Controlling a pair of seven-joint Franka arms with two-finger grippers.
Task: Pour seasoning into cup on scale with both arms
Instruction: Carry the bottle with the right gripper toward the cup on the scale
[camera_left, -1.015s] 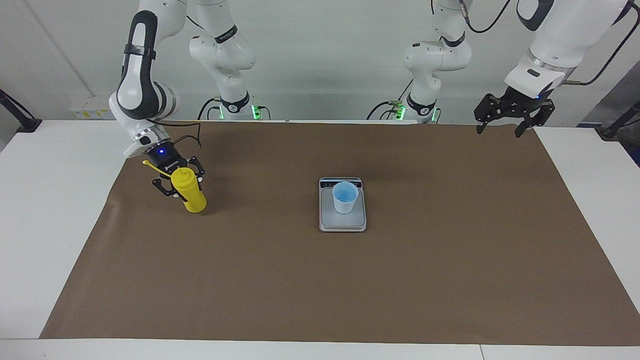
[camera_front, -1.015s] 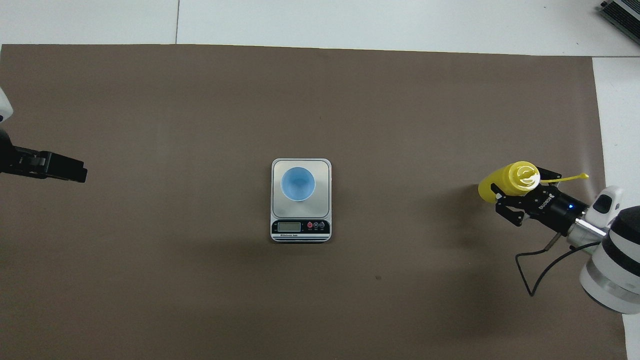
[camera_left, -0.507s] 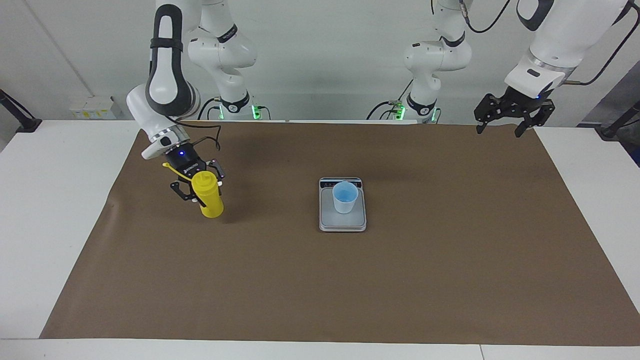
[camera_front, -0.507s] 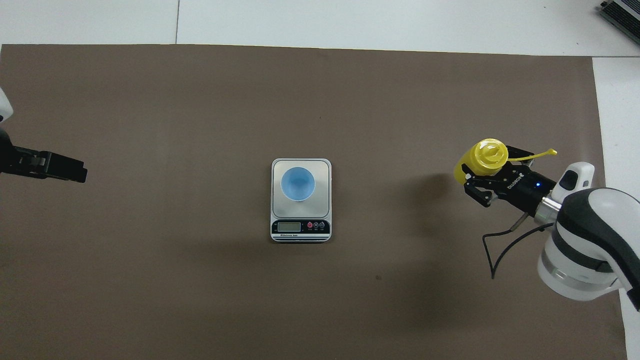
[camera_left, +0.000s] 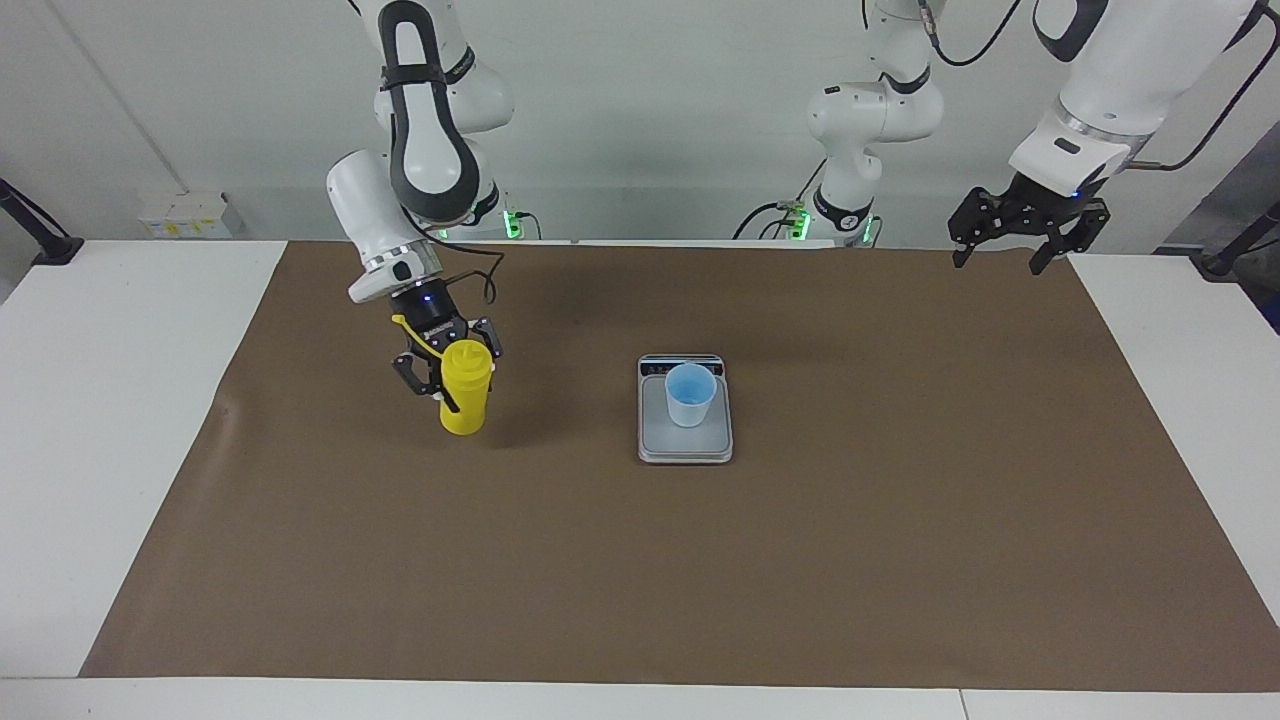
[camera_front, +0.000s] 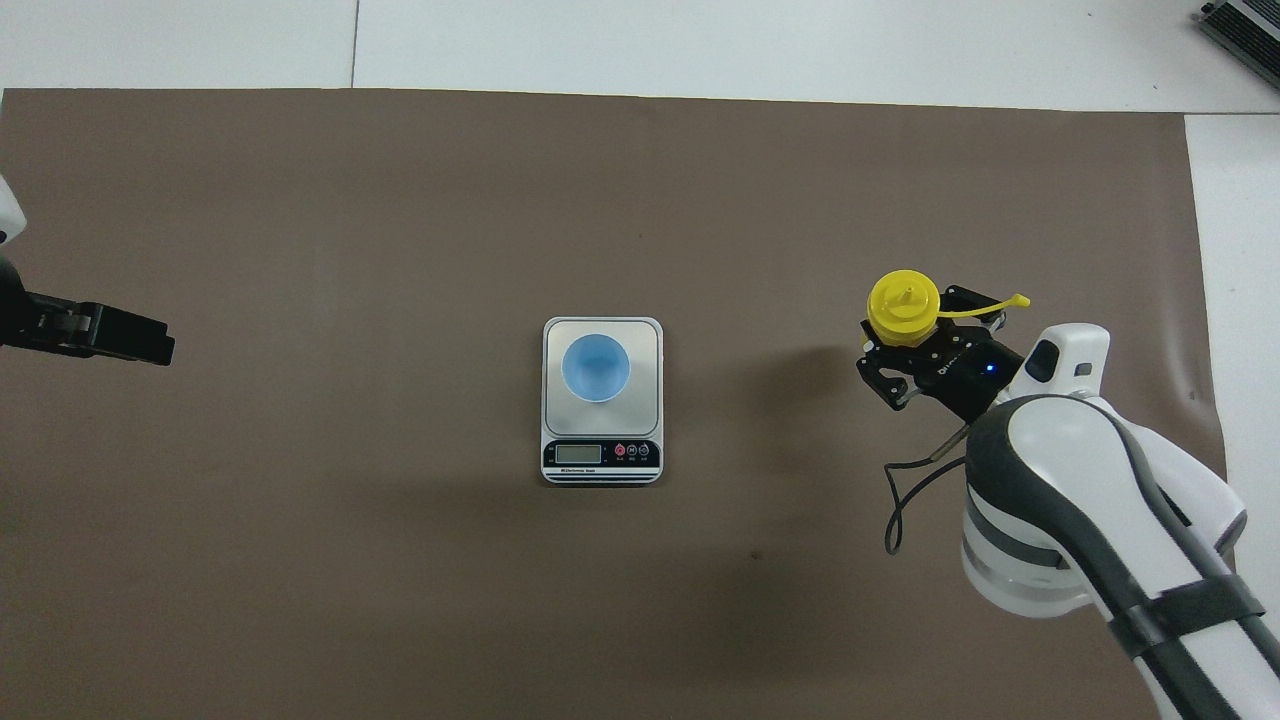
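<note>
The yellow seasoning bottle is upright, low over the brown mat toward the right arm's end of the table. My right gripper is shut on its upper body from the side. The bottle's nozzle is bare and its cap strap sticks out sideways. The pale blue cup stands on the plate of the silver scale at mid-table, its display facing the robots. My left gripper waits open and empty in the air over the mat's edge at the left arm's end.
A brown mat covers most of the white table. A black cable loops down from the right wrist. A bare stretch of mat lies between the bottle and the scale.
My right arm has carried the bottle across the mat toward the scale, and the bottle has gone from tilted to upright. The left arm, cup and scale have not moved.
</note>
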